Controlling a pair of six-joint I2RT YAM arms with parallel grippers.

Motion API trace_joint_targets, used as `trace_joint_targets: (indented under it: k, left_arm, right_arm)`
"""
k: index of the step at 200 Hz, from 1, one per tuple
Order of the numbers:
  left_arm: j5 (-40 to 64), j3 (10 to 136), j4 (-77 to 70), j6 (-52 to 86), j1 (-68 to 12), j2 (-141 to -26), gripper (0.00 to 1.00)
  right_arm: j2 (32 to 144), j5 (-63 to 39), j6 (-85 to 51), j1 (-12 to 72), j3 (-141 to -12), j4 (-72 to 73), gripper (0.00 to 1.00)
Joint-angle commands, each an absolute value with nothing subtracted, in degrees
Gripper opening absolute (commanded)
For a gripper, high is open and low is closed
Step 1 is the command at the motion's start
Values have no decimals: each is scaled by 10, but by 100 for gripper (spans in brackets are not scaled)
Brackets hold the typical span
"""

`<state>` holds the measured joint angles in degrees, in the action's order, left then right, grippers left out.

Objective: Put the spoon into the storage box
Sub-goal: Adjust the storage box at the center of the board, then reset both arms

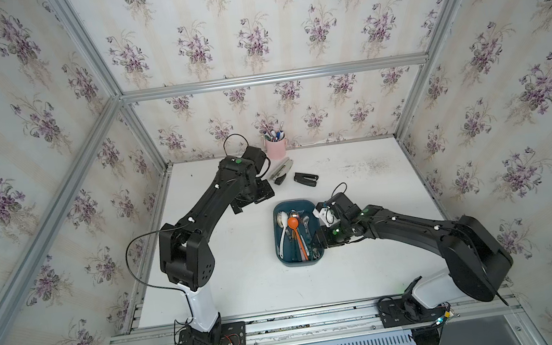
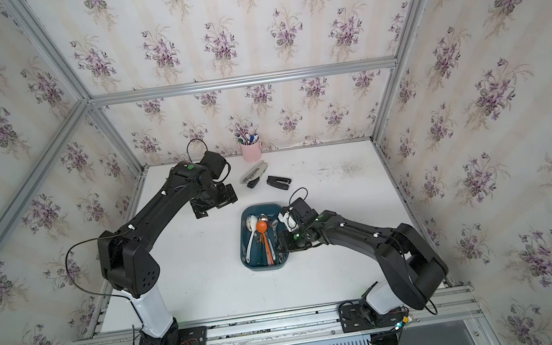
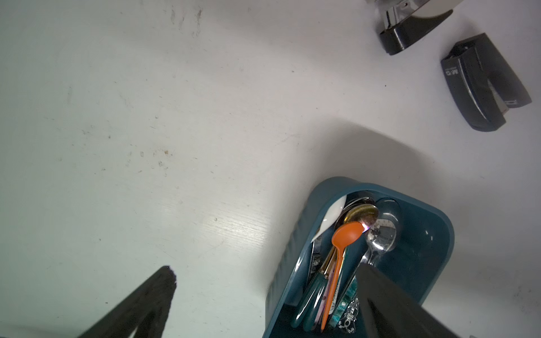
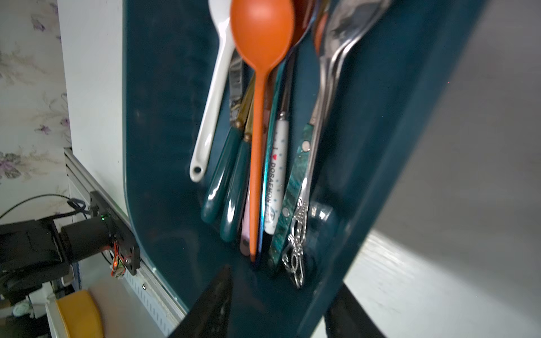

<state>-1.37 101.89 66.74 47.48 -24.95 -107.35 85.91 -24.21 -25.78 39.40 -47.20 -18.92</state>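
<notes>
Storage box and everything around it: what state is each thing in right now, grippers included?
storage box: upright on the table, full of cutlery.
orange spoon: lying in the box, on top.
white spoon: lying in the box.
left gripper: open, empty.
right gripper: jaws astride the box's wall; grip unclear.
pen cup: upright, holding pens.
grey stapler: lying on the table.
black stapler: lying on the table.

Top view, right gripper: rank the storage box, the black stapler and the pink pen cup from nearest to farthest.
1. storage box: the right gripper straddles its right wall.
2. black stapler: beyond the box's far end.
3. pink pen cup: farthest, behind the stapler.
</notes>
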Motion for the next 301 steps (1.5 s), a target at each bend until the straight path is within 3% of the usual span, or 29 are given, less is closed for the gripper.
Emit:
trace_joint_targets:
  k: [1, 31, 63, 91, 159, 181, 204, 214, 233, 253, 269, 301]
  left_arm:
    - [-25, 1016, 672, 417, -234, -1079, 100]
    - [-14, 1001, 647, 382, -212, -1088, 100]
    - [17, 956, 581, 330, -200, -1098, 100]
    - [34, 857, 456, 264, -200, -1051, 100]
    - [-62, 712, 302, 150, -136, -896, 100]
    - [-83, 624, 199, 89, -118, -860, 100]
    - [-150, 523, 83, 63, -90, -820, 100]
    - [-150, 481, 33, 55, -71, -805, 100]
    - [-154, 430, -29, 38, -45, -785, 100]
    - [-152, 394, -94, 15, -38, -774, 100]
    - [-142, 358, -155, 2, -31, -771, 100]
    - [-101, 303, -260, 23, 2, -787, 100]
  right_arm:
    - [894, -213, -287, 423, -497, -170, 51]
    - [917, -130, -293, 421, -533, -209, 50]
    - [913, -113, -274, 402, -558, -212, 52]
    - [892, -78, -225, 386, -578, -210, 53]
    - [883, 26, -87, 198, -569, -58, 52]
    - [892, 88, -59, 154, -541, 30, 61]
    - [884, 193, -26, 118, -462, 185, 98]
    - [875, 231, -10, 102, -408, 280, 100]
    - [855, 195, 21, 74, -329, 406, 100]
    - [845, 83, -14, 31, -320, 400, 100]
    - [841, 56, -10, 30, -301, 417, 100]
    - [849, 7, 9, 30, -194, 594, 100]
